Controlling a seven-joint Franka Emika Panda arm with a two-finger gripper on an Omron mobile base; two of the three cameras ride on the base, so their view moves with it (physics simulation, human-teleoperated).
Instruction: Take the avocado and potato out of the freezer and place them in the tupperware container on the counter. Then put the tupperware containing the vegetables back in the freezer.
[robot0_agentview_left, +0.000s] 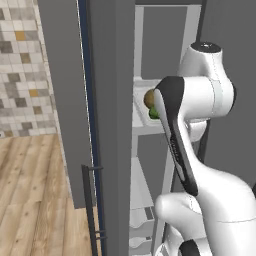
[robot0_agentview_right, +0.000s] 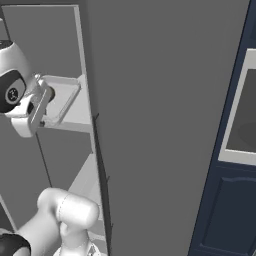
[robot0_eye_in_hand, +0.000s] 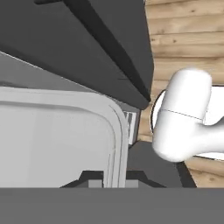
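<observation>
The freezer (robot0_agentview_left: 112, 125) stands open, with pale shelves (robot0_agentview_left: 147, 129) inside. The translucent tupperware container (robot0_agentview_left: 139, 106) lies at shelf height in the compartment. In it, the olive-brown potato (robot0_agentview_left: 149, 98) sits above the dark green avocado (robot0_agentview_left: 153, 114), both partly hidden by my arm. From the right, the tupperware container (robot0_agentview_right: 64, 97) lies just beyond my hand. My gripper (robot0_eye_in_hand: 114, 178) is shut on the near wall of the tupperware container (robot0_eye_in_hand: 57, 140), with one dark fingertip on each side of the rim.
White drawers (robot0_agentview_left: 140, 220) sit low in the freezer, and its long dark handle (robot0_agentview_left: 90, 210) runs down the door edge. A tall grey panel (robot0_agentview_right: 160, 125) stands right of the compartment, with navy cabinets (robot0_agentview_right: 225, 200) beyond. Wooden floor (robot0_agentview_left: 30, 200) lies to the left.
</observation>
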